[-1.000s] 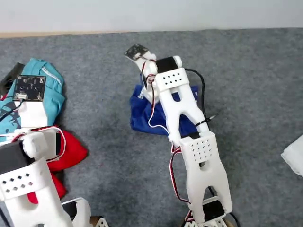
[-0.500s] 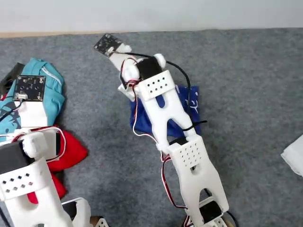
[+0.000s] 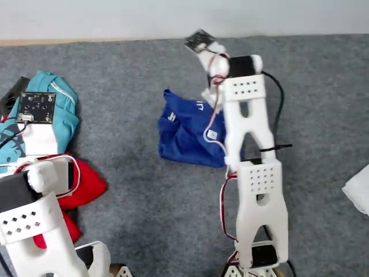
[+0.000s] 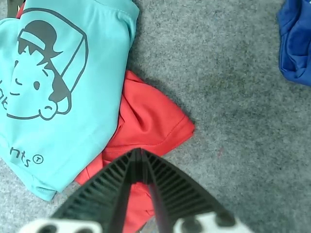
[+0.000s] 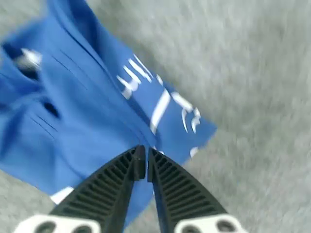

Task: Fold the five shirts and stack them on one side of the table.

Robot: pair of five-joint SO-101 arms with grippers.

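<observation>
Right tool [image 5: 144, 151] swung right, over blue shirt [image 5: 82, 111].

two arms at work: the right arm [image 3: 254, 173] stretches long and nearly straight away from its base at the near edge, its wrist [image 3: 242, 86] bent toward the left and its camera board [image 3: 199, 40] at the far tip. the right gripper [image 5: 144, 151] points downward, fingers drawn together with only a thin slit between them. the left arm [image 3: 29, 225] stands at the near left. the left gripper [image 4: 139, 154] points downward, fingers pressed together at the tips.
</observation>
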